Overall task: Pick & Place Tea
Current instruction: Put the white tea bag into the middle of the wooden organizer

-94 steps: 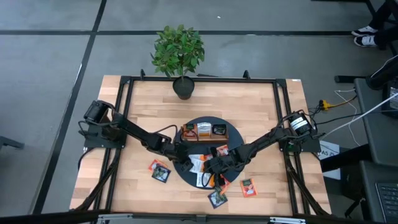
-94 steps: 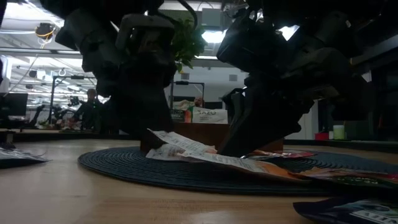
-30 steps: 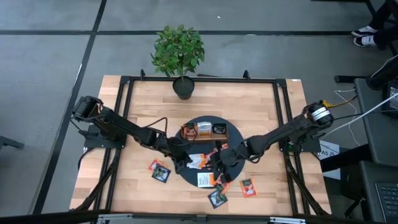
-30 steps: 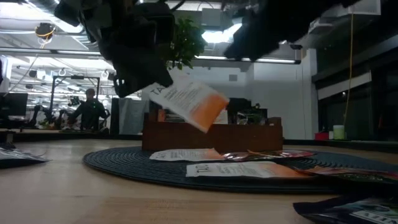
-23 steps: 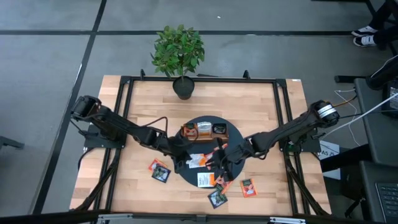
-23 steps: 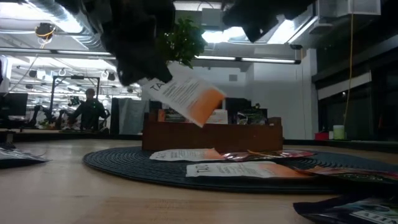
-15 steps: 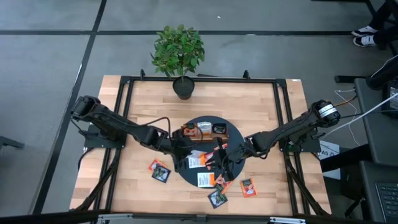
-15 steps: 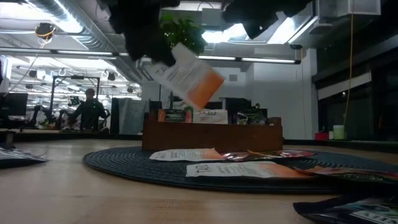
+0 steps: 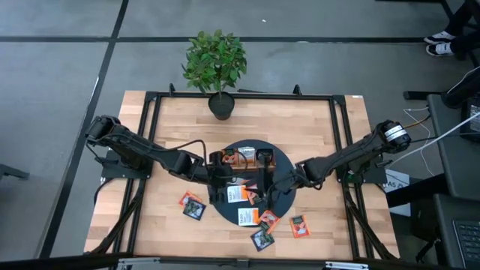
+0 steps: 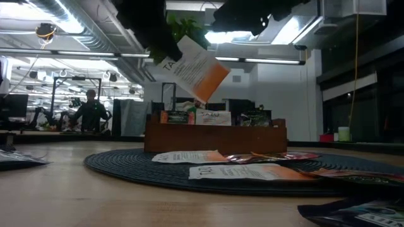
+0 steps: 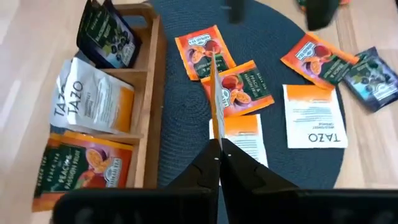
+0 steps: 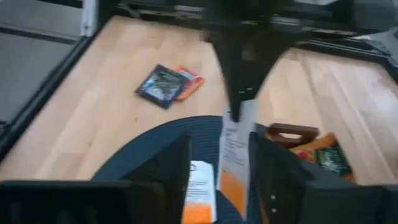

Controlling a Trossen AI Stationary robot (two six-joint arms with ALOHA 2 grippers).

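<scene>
A white-and-orange tea sachet (image 10: 197,69) hangs in the air near the brown wooden tray (image 9: 244,157), with my left gripper (image 11: 218,163) shut on it. The tray's compartments hold dark (image 11: 106,32), white (image 11: 93,99) and orange (image 11: 79,177) sachets standing on edge. More tea sachets (image 11: 311,117) lie flat on the round dark mat (image 10: 117,162). My right gripper (image 12: 219,171) stands open over the mat's middle, facing the held sachet (image 12: 235,146) without touching it. My left gripper pinches the sachet's white end (image 11: 215,142) between its two shut fingers, which slant down from above. The sachet is lifted clear of the mat and hangs tilted, its orange end (image 10: 213,77) lowest, higher than the tray's top.
Loose sachets lie on the wood near the front: two left of the mat (image 9: 193,206), two on the right (image 9: 262,238) (image 9: 299,225). A potted plant (image 9: 216,64) stands at the far edge. Black frame rails (image 9: 341,142) run along the table's sides.
My left gripper has risen and gone toward the table's far edge, toward the tray, carrying the sachet. The sachet now hangs higher, above the tray's top, and has turned a lot, its orange end lowest.
</scene>
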